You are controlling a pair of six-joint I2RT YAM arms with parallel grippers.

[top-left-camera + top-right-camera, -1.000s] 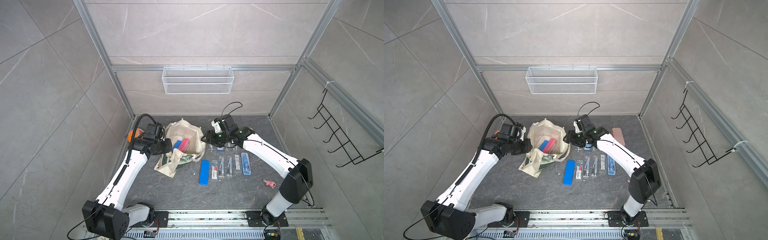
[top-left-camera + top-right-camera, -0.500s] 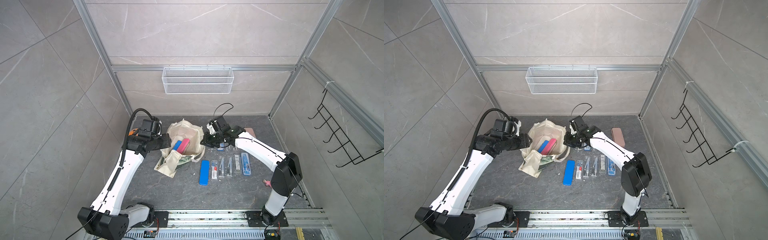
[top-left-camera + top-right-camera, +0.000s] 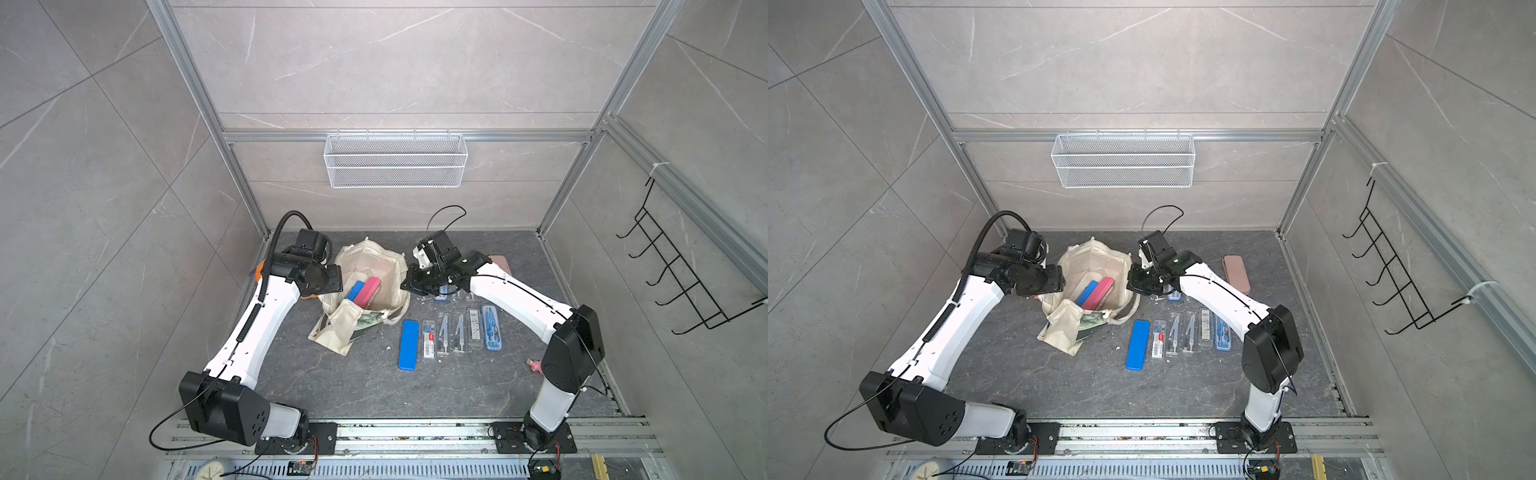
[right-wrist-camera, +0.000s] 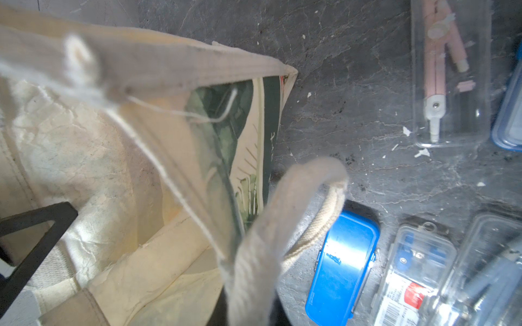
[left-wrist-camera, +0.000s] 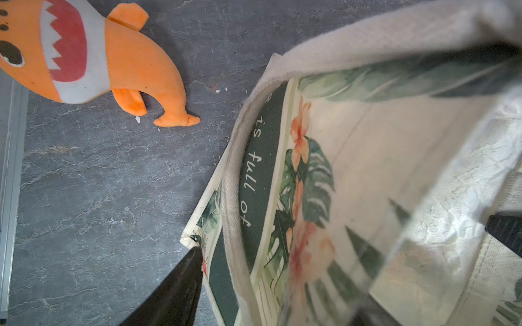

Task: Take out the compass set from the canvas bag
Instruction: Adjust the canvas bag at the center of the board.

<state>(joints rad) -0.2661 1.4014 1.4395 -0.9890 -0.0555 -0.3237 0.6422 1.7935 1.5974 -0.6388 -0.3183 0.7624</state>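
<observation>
We are swapping grips: left gripper (image 3: 333,279) now closing on the canvas bag's left rim, right gripper (image 3: 409,286) pinching its right rim, freeing us to reach inside.

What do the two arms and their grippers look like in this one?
The left arm and right arm have glossy white links, black joint housings and black bases. A ribbed black hose arcs along the left; a thin black cable loops above the right. The left gripper and right gripper are black; a left finger tapers to a point.

The canvas bag (image 3: 1096,261) stands open, a blue case (image 3: 1087,293) and pink case (image 3: 1104,291) inside
</observation>
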